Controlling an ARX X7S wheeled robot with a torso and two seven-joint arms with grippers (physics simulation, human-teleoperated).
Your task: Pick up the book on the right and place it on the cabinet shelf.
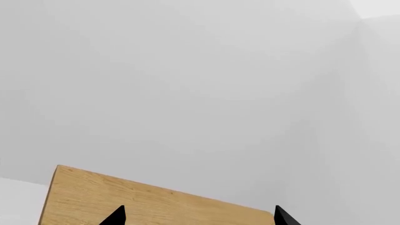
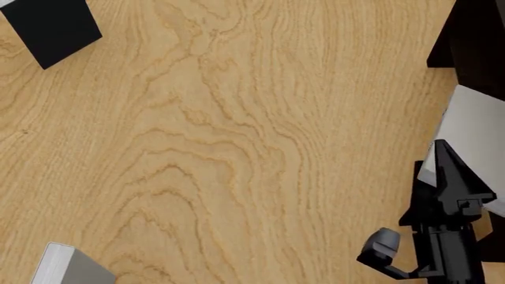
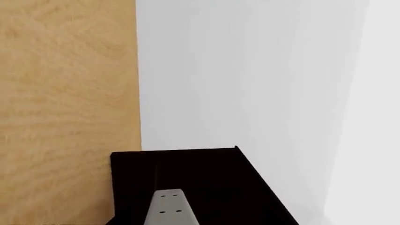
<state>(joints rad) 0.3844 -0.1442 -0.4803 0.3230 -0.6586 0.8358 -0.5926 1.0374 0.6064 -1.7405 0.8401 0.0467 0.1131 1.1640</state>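
- The right gripper (image 2: 439, 155), a black pointed tool, is showing at the right edge of the head view with its tip lying against the plain light grey, almost white hardcover book (image 2: 473, 127). Whether its jaws are apart or clamped on that book cannot be told, though both dark fingers are showing, one on each side of the book's edge.
- That book is at the far right of the light wooden desk (image 2: 236, 148), partly cut off by the frame, between the side boards of the very dark brown, nearly black wooden cabinet (image 2: 473, 35).
- In the right wrist view, the book's pale grey edge (image 3: 167, 208) is showing between the two black fingertips, in front of a dark cabinet board (image 3: 200, 178), with the desk alongside it.
- The left gripper (image 1: 198, 216) is showing only two black fingertips, standing well apart with nothing between them, over a corner of the desk.
- A black book (image 2: 51, 26) is lying at the far left corner of the head view.
- A second, look-alike grey book (image 2: 67, 266) is lying at the near left, well apart from both grippers.
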